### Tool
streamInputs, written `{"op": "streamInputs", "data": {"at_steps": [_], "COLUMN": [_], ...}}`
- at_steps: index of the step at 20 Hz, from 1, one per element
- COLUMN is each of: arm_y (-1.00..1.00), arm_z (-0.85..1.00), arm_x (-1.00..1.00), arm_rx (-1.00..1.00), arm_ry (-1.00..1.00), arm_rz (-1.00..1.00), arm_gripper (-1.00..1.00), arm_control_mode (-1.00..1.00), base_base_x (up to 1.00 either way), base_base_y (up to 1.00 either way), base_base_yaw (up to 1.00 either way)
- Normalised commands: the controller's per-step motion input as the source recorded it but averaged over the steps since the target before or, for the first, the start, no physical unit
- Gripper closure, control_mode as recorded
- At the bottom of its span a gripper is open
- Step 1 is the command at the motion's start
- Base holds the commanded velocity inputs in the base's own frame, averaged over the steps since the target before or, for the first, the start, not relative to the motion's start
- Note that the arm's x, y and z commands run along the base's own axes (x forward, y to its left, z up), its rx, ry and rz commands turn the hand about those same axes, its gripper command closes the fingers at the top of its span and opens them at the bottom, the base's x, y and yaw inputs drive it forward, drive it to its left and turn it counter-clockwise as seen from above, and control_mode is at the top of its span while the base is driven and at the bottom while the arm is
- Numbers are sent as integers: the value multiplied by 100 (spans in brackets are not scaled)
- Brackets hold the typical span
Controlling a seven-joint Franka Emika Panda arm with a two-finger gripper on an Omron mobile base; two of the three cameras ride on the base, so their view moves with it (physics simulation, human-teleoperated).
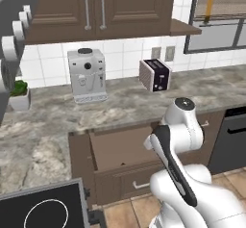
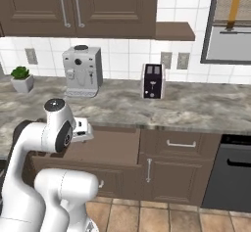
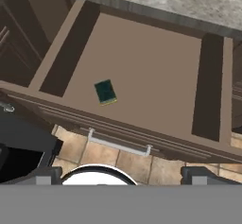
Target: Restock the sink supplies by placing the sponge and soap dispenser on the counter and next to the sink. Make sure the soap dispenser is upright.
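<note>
Sponge (image 3: 105, 92) lies flat, green side up, on the floor of the pulled-out drawer (image 3: 142, 72), toward the drawer's front wall and nearer one side wall than the other. We see our gripper (image 3: 120, 173) hanging well above the drawer with its fingers spread wide and nothing between them. Behind the drawer, the counter (image 1: 120, 104) carries a coffee machine (image 1: 87, 75) and a toaster (image 1: 154, 75).

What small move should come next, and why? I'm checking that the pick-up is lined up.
Probably lower the open gripper toward the sponge. The sponge lies flat on the floor of the pulled-out drawer, well clear of the fingertips, so nothing is grasped yet.
</note>
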Motion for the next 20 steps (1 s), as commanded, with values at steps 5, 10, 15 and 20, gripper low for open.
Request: {"op": "streamInputs", "data": {"at_steps": [5,10,15,20], "arm_y": [37,12,3,0], "arm_z": [-64,-64,-40,-23], "arm_x": [15,67,79,55], "arm_rx": [0,0,0,0], "arm_ry": [22,40,39,27], "arm_rz": [7,0,0,0], "arm_gripper": [-100,-100,-100,-100], "arm_control_mode": [-100,-100,-100,-100], "base_base_x": [0,0,0,0], "base_base_y": [0,0,0,0], "base_base_yaw": [0,0,0,0]}}
